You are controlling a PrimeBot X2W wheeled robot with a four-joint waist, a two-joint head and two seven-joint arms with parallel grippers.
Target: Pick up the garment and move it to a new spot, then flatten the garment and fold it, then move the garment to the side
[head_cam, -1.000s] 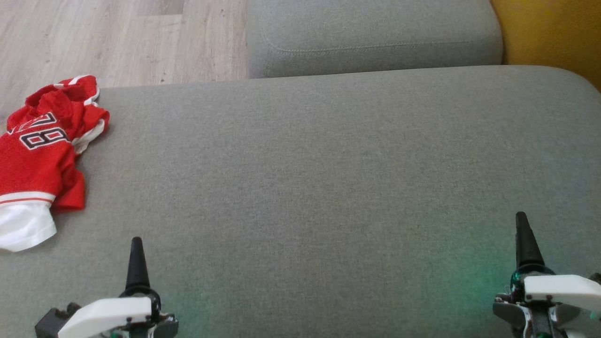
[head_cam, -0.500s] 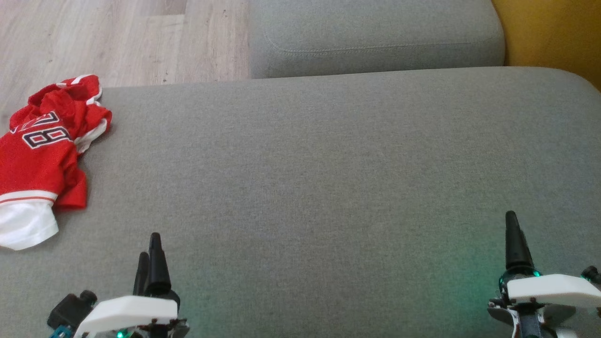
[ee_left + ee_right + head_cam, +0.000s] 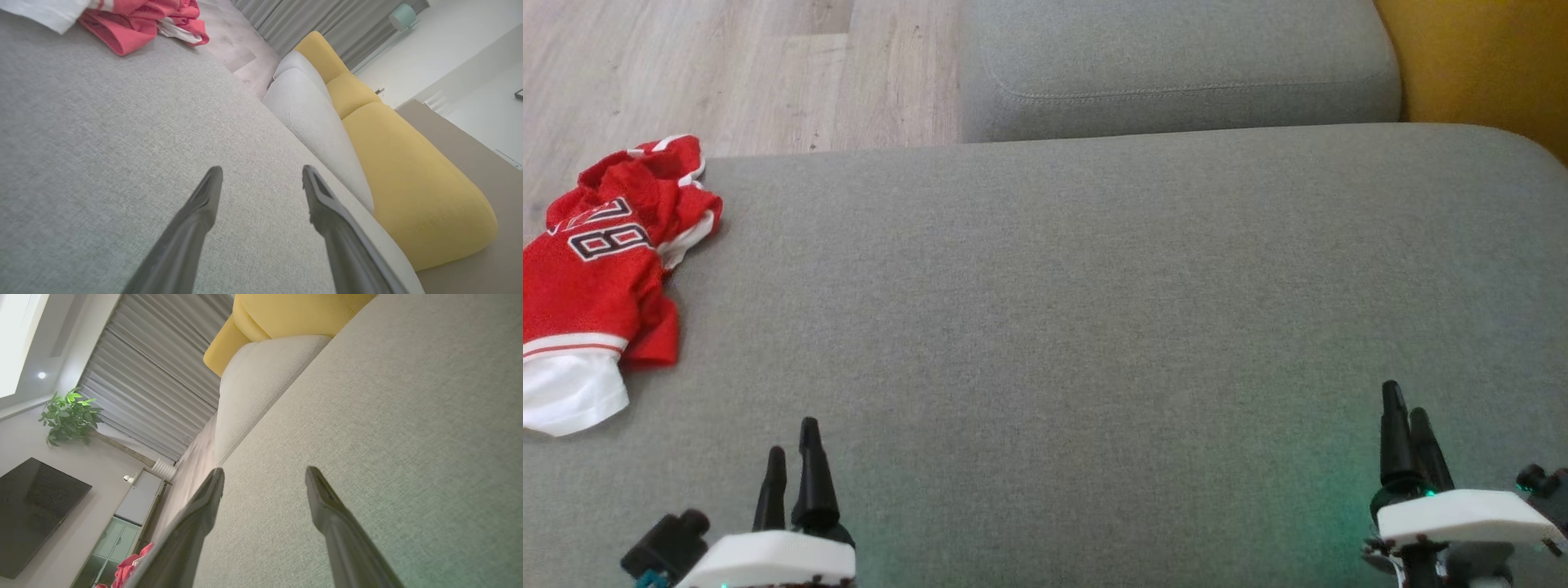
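The garment (image 3: 600, 269) is a crumpled red jersey with white trim and a dark number, lying at the far left edge of the grey cushion (image 3: 1094, 310). It also shows in the left wrist view as a red and white heap (image 3: 135, 18) at the top left, and as a sliver of the garment (image 3: 126, 571) at the bottom left of the right wrist view. My left gripper (image 3: 791, 437) hovers low at the near left, open and empty, well short of the jersey. My right gripper (image 3: 1405, 400) stands open and empty at the near right.
A second grey cushion (image 3: 1176, 65) lies beyond the main one, with a yellow cushion (image 3: 1478, 57) at the far right. Wooden floor (image 3: 727, 73) lies past the cushion's far left edge. Curtains, a plant (image 3: 71, 416) and a dark screen (image 3: 32, 514) stand further off.
Both grippers have rolled about their wrists, so each now shows two fingers side by side in the head view. The camera has shifted slightly. The garment has not moved.
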